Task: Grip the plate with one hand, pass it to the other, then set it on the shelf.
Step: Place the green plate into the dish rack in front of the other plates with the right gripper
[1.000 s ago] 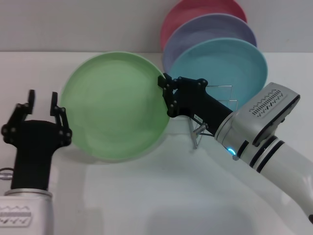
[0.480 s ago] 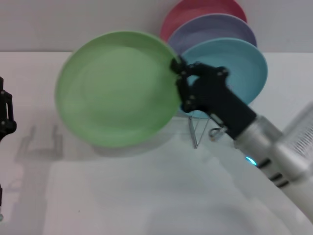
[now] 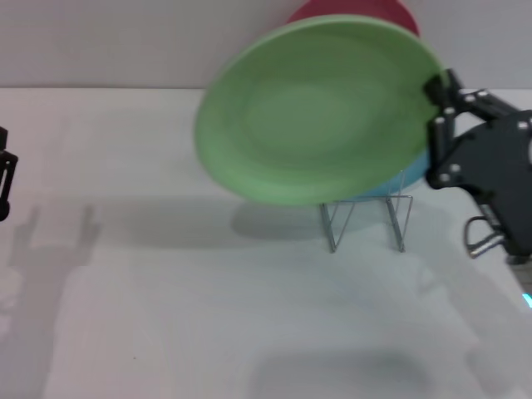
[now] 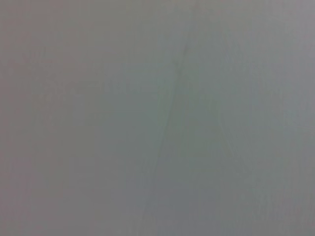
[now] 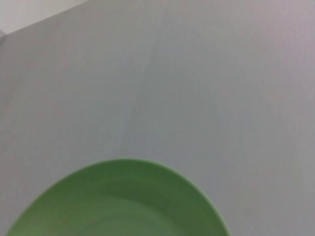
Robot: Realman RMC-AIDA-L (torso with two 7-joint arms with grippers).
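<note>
The light green plate point(image 3: 320, 108) hangs tilted in the air in the head view, above and in front of the silver wire shelf point(image 3: 366, 218). My right gripper point(image 3: 435, 98) is shut on the plate's right rim. The plate's edge also shows in the right wrist view point(image 5: 118, 201). Only a black sliver of my left gripper point(image 3: 4, 179) shows at the far left edge, well away from the plate. The left wrist view shows only a plain grey surface.
A pink-red plate point(image 3: 353, 10) stands in the shelf behind the green one. A sliver of the turquoise plate point(image 3: 391, 184) shows under the green plate's lower rim. The lavender plate is hidden. The white table point(image 3: 208, 316) stretches in front.
My right gripper has carried the green plate up and to the right, over the shelf and in front of the other plates. My left arm has pulled back to the left edge.
</note>
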